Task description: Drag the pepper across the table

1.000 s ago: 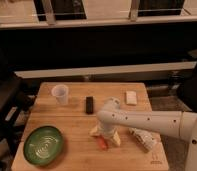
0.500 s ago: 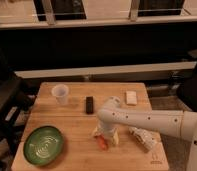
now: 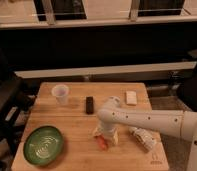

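Taking the middle of the table (image 3: 74, 122) as our dial, we see the gripper (image 3: 105, 135) lowered just off centre toward 5 o'clock. The pepper (image 3: 101, 143) lies right at its tip (the pincer is still spread, not yet pinching it). A green plate (image 3: 43, 145) sits at 8 o'clock, a clear cup (image 3: 60, 94) at 11, a black block (image 3: 90, 104) at 12, and a plastic bottle (image 3: 144, 139) lies near 4.

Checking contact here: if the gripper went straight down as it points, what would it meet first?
Probably the pepper, lying just under the gripper low over the front of the table; depth is unclear, so they may already touch.
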`<state>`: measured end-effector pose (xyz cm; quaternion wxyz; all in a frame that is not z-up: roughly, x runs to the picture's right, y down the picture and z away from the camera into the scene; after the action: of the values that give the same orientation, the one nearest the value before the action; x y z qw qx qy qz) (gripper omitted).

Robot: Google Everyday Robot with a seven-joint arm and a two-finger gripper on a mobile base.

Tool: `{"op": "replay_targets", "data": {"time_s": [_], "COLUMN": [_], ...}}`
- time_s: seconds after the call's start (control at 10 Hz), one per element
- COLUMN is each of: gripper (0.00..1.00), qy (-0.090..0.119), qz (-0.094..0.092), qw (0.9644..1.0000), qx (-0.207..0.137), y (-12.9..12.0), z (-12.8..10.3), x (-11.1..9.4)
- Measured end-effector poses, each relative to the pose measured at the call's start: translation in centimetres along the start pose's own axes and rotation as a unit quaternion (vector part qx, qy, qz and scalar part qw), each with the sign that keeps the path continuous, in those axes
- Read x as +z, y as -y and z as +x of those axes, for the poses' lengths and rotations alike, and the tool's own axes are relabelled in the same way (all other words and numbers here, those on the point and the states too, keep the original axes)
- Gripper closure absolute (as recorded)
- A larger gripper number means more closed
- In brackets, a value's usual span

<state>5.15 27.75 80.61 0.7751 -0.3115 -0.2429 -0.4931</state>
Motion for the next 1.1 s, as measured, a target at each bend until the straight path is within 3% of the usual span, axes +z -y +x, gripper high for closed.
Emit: {"op": "replay_targets", "data": {"time_s": [0.1,0.5,0.9,1.1], "gripper": [0.48,0.49,0.76,0.95], "qy": [0.001,0.001,0.002,0.005], "qz": [0.001,0.001,0.001,0.005], "qw": [1.0,1.0,1.0,0.9999], "qx": [0.001,0.002,0.002,0.014], "y": [0.0,-0.2,-0.2,-1.6], "z": [0.0,0.1,0.1,0.6], "x": [-0.1,-0.7,-1.0,-1.3]}}
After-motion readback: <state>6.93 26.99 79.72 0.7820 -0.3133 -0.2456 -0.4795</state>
